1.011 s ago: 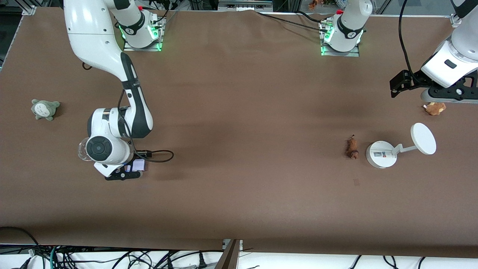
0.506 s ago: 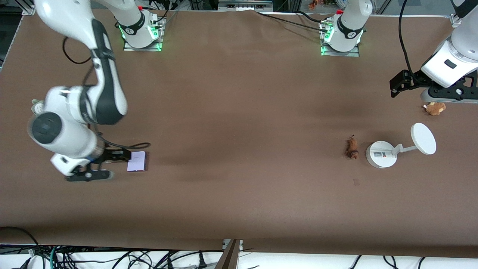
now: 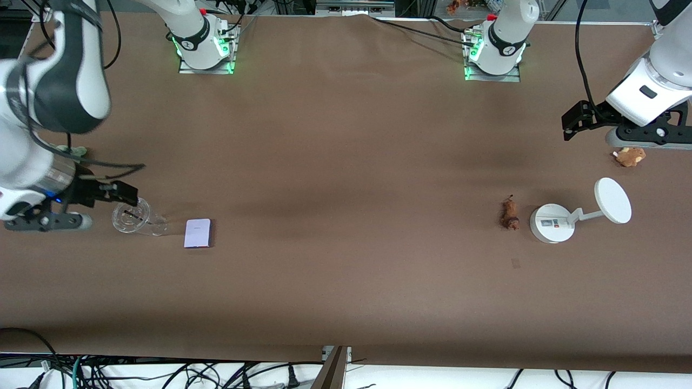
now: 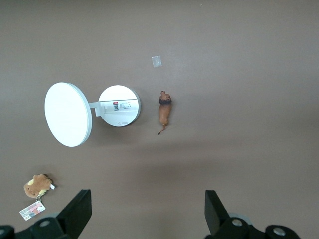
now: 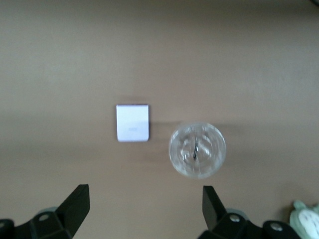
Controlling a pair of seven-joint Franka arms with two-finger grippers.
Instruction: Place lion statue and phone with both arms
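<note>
The lion statue (image 3: 508,214), a small reddish-brown figurine, lies on the table beside the white stand's base (image 3: 551,223); it also shows in the left wrist view (image 4: 164,110). The pale lavender phone (image 3: 197,233) lies flat on the table toward the right arm's end, beside a clear cup (image 3: 132,219), and shows in the right wrist view (image 5: 132,122). My right gripper (image 3: 46,221) (image 5: 144,216) is open and empty, raised at the table's right-arm end, apart from the phone. My left gripper (image 3: 651,132) is open and empty, raised over the table's left-arm end (image 4: 148,219).
The white stand carries a tilted disc (image 3: 612,200). A tan plush toy with a tag (image 3: 630,156) lies under the left hand. A grey-green plush (image 5: 306,214) lies near the right arm, mostly hidden in the front view. A small pale patch (image 4: 157,60) marks the cloth near the lion statue.
My right gripper moved away from the phone, rose and swung toward the right arm's end of the table, uncovering the clear cup. The phone stays put. The left arm barely moved.
</note>
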